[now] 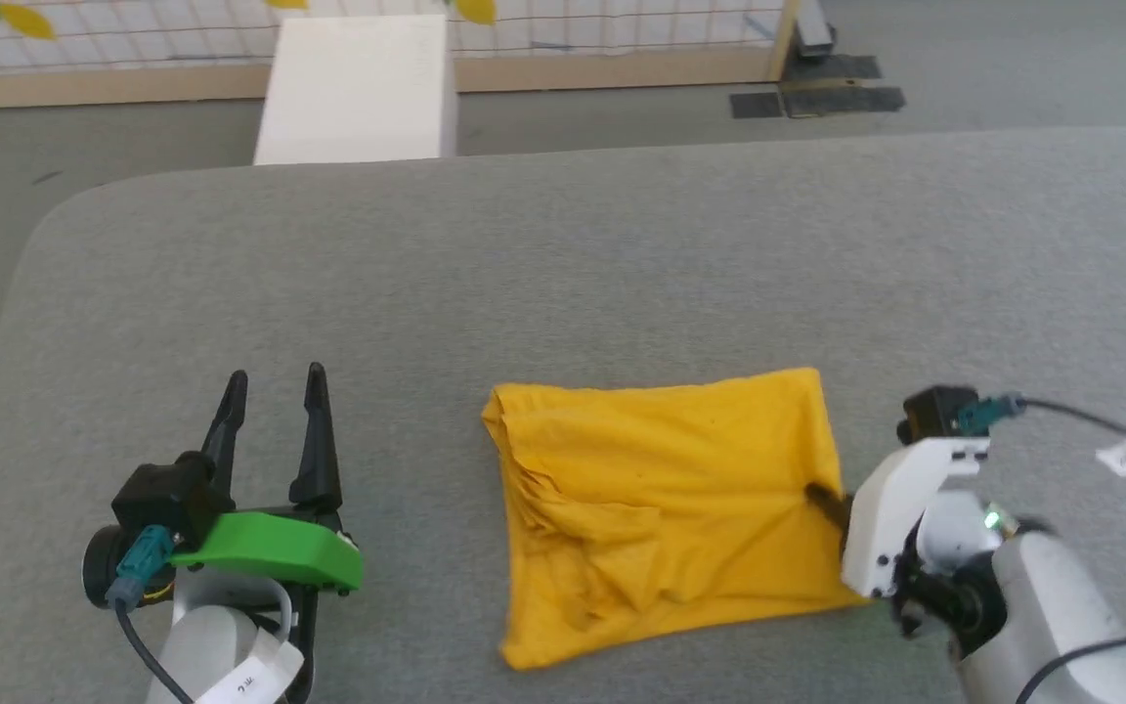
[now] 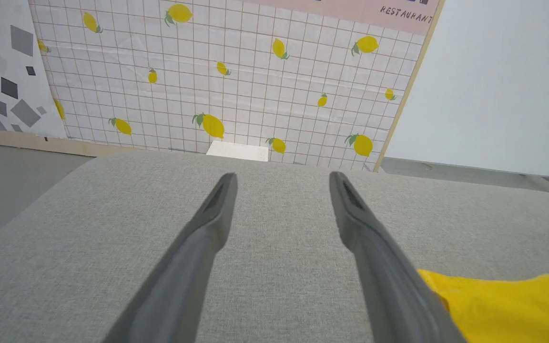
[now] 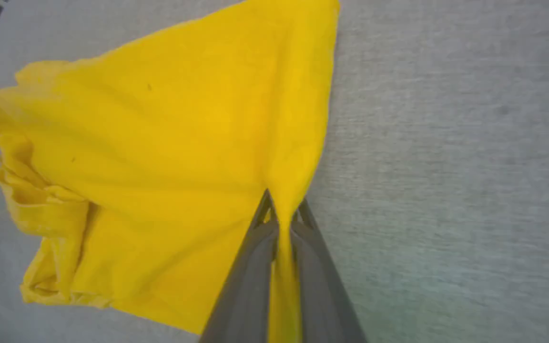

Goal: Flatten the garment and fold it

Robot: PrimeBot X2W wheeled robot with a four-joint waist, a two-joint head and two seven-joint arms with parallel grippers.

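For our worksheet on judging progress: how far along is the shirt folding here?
Done: the shirt lies as a folded rectangle on the grey surface. In hand: the right gripper pinches its right edge. Remaining: rumpled layers at its left side likely need smoothing; the left gripper sits open, apart.

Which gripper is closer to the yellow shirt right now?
Right. The right gripper is shut on the right edge of the shirt; the left gripper is open, off to its left, not touching.
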